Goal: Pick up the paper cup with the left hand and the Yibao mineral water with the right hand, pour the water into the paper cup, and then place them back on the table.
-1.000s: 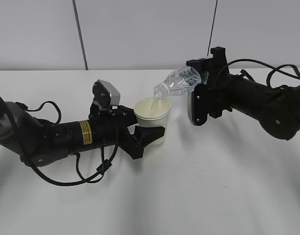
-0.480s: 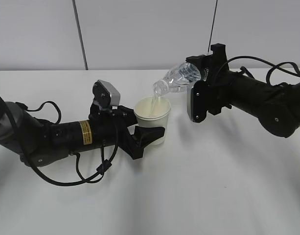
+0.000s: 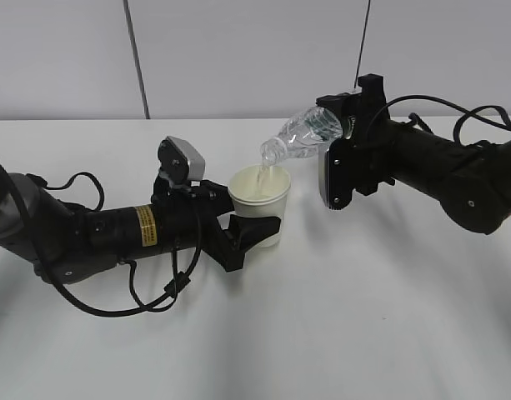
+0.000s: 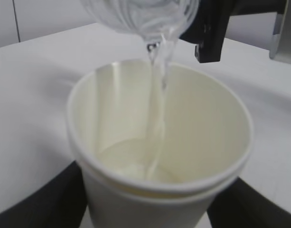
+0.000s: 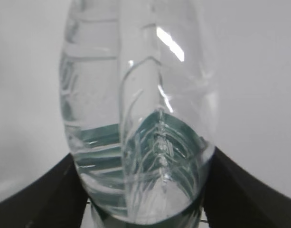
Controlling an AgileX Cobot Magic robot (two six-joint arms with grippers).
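The white paper cup (image 3: 260,201) stands upright between the black fingers of my left gripper (image 3: 253,229), which is shut on its lower wall; in the left wrist view the cup (image 4: 159,142) fills the frame with water pooled in its cream bottom. My right gripper (image 3: 348,123) is shut on the clear Yibao mineral water bottle (image 3: 303,135), tilted mouth-down to the left over the cup. A thin stream runs from the bottle (image 4: 145,16) into the cup. The right wrist view shows the bottle (image 5: 136,123) between dark fingers (image 5: 36,199).
The white table (image 3: 338,317) spreads wide in front of and around both arms. A pale wall with a dark vertical seam (image 3: 137,58) rises behind the table's far edge.
The right gripper has held nearly still, keeping the bottle's tilt about the same. The stream keeps falling into the cup. The left arm and cup have not moved.
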